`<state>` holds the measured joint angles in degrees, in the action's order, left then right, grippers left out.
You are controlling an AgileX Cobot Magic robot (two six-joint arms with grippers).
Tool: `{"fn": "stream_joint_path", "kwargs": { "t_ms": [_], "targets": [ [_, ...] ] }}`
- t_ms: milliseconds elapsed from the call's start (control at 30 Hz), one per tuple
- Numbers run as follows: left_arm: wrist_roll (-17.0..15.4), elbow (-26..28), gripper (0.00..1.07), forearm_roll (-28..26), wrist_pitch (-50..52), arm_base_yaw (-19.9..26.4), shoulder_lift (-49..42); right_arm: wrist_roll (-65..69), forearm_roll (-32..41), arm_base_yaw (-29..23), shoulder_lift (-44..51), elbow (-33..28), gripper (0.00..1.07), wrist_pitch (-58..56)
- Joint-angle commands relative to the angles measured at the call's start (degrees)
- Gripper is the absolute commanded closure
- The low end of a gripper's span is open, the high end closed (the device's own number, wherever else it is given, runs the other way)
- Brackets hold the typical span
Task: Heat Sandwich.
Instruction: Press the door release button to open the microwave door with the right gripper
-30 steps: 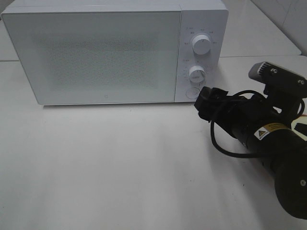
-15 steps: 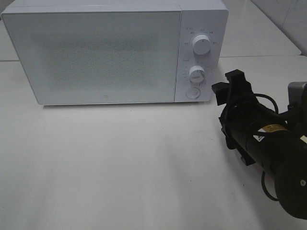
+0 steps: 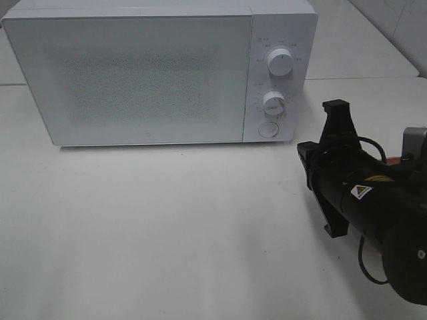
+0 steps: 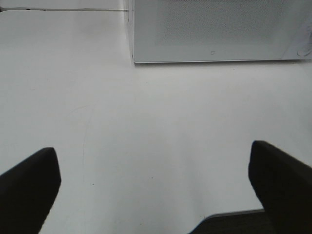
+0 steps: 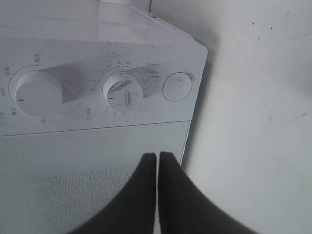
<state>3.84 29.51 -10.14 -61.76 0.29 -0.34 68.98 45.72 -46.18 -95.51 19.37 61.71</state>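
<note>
**Microwave Shut, Right Claw Pressed Together Near the Controls**

A white microwave [image 3: 133,73] stood at the back of the pale table [image 3: 167,227], its door [image 3: 130,80] closed flat against the body. The frosted, dotted front let nothing behind it be made out, and the sandwich showed in none of the three views, so where it lay could not be told.

To the right of the door ran the control panel: an upper knob [image 3: 279,63], a lower knob [image 3: 274,102] under it, and a round button [image 3: 268,129] at the bottom.

The right gripper [image 3: 303,152] sat low over the table, just off the microwave's lower right corner and pointing towards it. Its wrist camera showed the two dark fingers [image 5: 180,195] pressed together with only a hairline between them — pinching nothing, and touching neither knobs nor button.

The left gripper [image 4: 152,148] could be seen only from its own wrist camera. Its fingers were spread wide apart with bare table between them, the microwave's front lower edge well ahead — nothing was held.
</note>
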Motion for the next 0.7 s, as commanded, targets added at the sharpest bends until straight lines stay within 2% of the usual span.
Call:
{"fn": "stream_joint_path", "kwargs": {
  "t_ms": [33, 500, 700],
  "targets": [
    [-0.3, -0.1, 0.09, -0.6, 0.3, -0.3, -1.2, 0.1, -0.1, -0.2, 0.2, 0.4, 1.07, -0.4],
    [-0.3, -0.1, 0.09, -0.4, 0.3, -0.3, -1.2, 1.9, 0.9, 0.0, -7.2, 5.2, 1.07, -1.4],
    [-0.3, -0.1, 0.09, -0.4, 0.3, -0.3, -1.2, 4.2, -2.2, 3.1, -11.6, 8.9, 1.07, -3.2]
  ]
}}
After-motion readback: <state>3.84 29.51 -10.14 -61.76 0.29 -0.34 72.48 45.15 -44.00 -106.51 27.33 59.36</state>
